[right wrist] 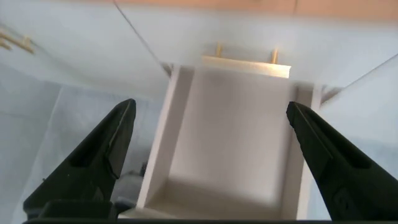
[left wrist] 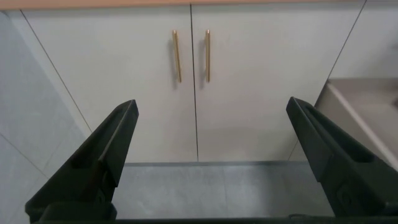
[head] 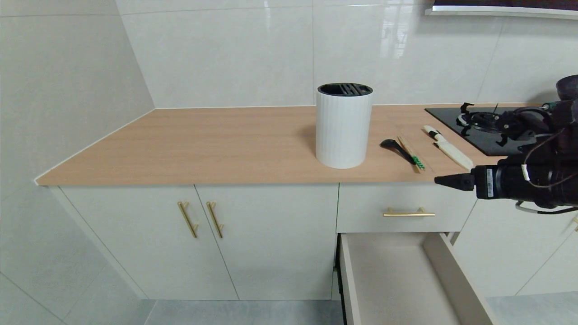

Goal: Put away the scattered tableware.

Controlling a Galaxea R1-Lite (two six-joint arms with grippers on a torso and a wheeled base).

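Note:
On the wooden countertop [head: 226, 144] stands a white ribbed utensil holder [head: 344, 128] with a black slotted top. To its right lie a black spoon [head: 393, 147], a pair of chopsticks [head: 412, 154] with green ends, and a white-handled knife [head: 449, 147]. My right gripper [head: 446, 181] hangs in front of the counter edge, below the knife and above the open lower drawer [head: 433, 257]. In the right wrist view this gripper [right wrist: 210, 109] is open and holds nothing, with the bare drawer [right wrist: 230, 137] beneath it. My left gripper [left wrist: 211, 106] is open and holds nothing, low before the cabinet doors [left wrist: 193, 93].
A black gas hob [head: 485, 128] occupies the counter's right end. A shut upper drawer with a gold handle [head: 408, 213] sits above the open one. Two gold door handles [head: 201, 220] mark the left cabinet. Tiled walls close off the back and left.

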